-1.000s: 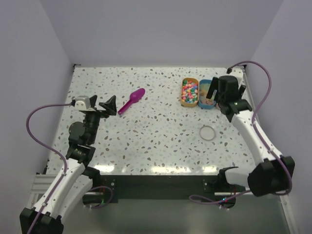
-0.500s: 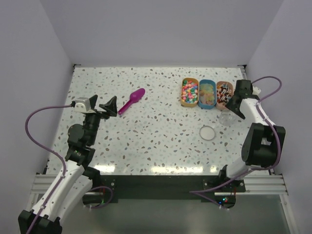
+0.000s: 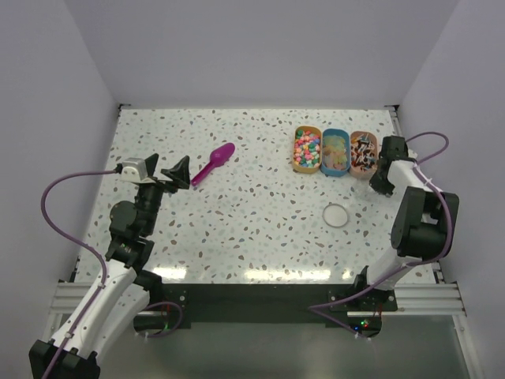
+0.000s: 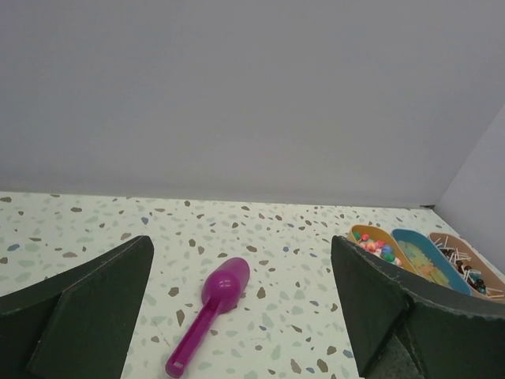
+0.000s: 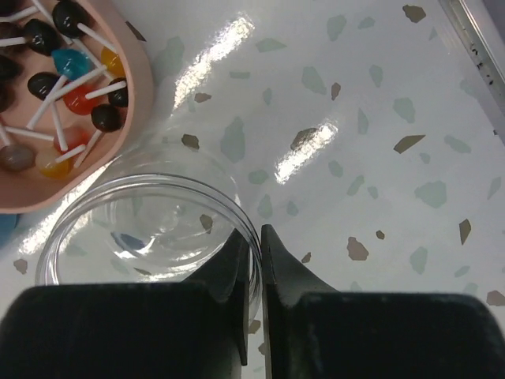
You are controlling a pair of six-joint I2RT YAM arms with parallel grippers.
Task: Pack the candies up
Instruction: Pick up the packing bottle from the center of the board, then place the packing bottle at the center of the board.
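Candies (image 5: 63, 87), small glossy dark, red and orange balls on white sticks, fill the pink tray (image 5: 142, 83), rightmost of three oblong trays on the speckled surface (image 3: 260, 213). The right jaws pinch the wall of one clear round jar (image 5: 118, 221) just beside it. The left jaws gape wide and empty, facing one purple scoop (image 3: 213, 164).

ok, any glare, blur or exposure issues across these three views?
Top external: even light, with glare streaks on the table at its near edge. Right wrist: bright specular patches beside the clear jar, and its rim reads faint where the right end effector pinches it. Left wrist: left end effector dark and featureless, purple scoop sharp.
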